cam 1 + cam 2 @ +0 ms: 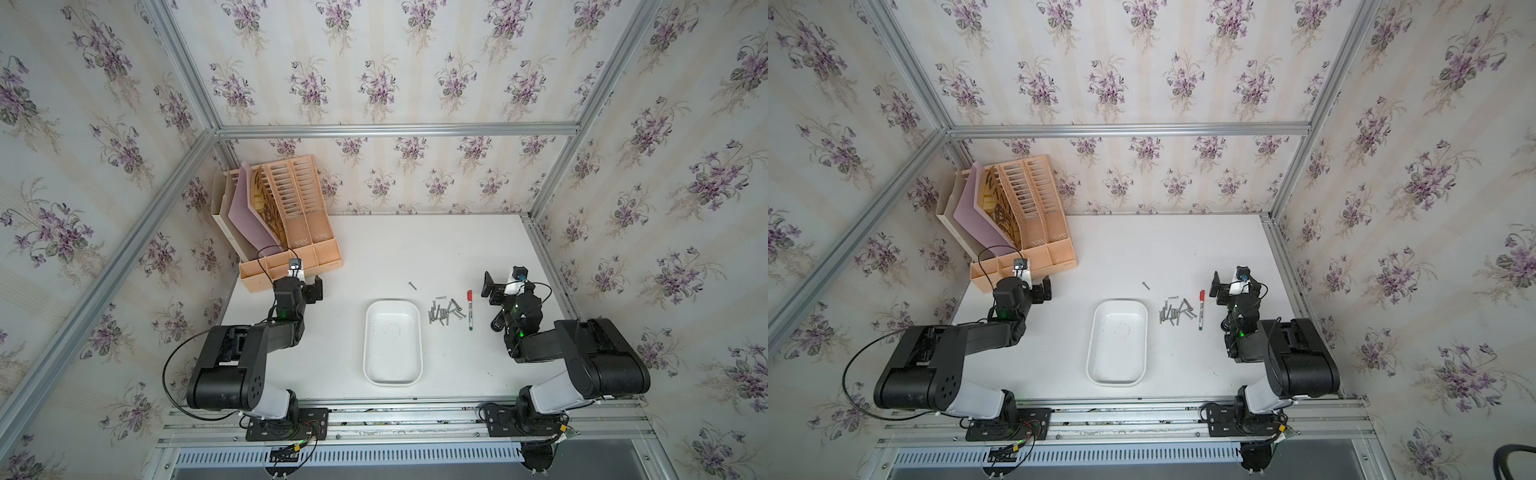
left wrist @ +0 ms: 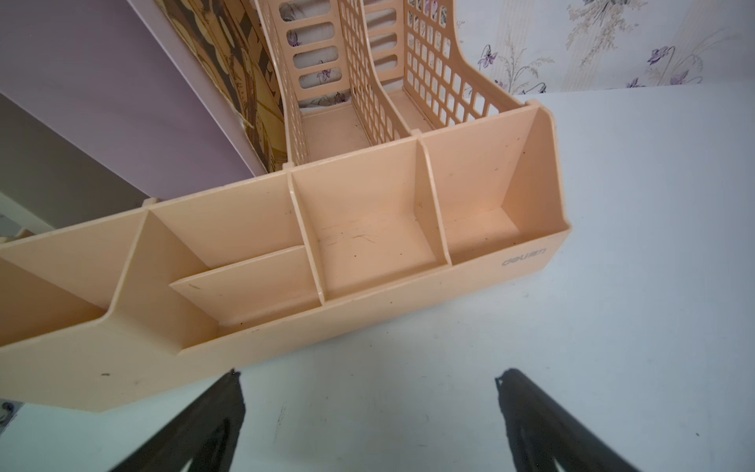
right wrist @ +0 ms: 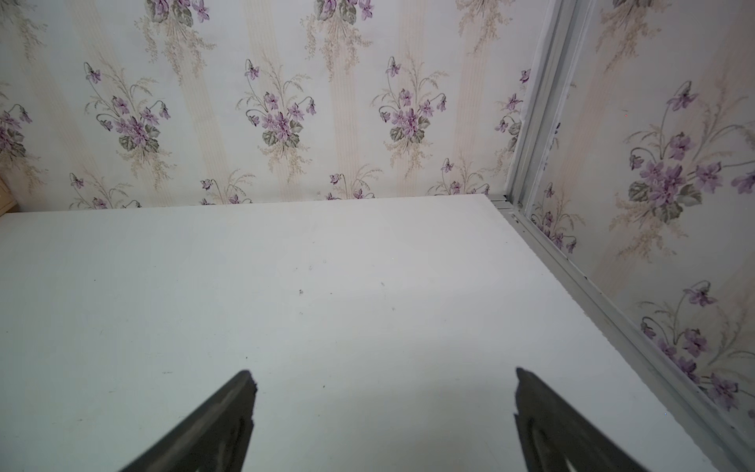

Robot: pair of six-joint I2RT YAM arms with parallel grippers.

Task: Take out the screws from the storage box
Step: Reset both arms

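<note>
**White storage box (image 1: 392,357) bare inside; screws (image 1: 444,312) heaped on the bench (image 1: 415,249) beside it**

Nearest the arm bases, the storage box lies lengthwise between the two arms, and its smooth interior is plain white (faint scuffs only). By its far right corner the screws lie in a loose crisscross heap on the bench, close to the box but outside it. A red-capped marker pen (image 1: 470,309) lies just right of the heap, and one lone screw (image 1: 412,285) sits apart, a little farther back. Right of the pen, the right pincer (image 3: 384,376) hangs over open bench with its jaws spread wide, gripping nothing. The left pincer (image 2: 367,376) is likewise spread and holds nothing, just in front of the peach file organiser (image 1: 291,232). The organiser stands in the far left corner with a pink folder (image 1: 249,212) leaning in it.
</note>
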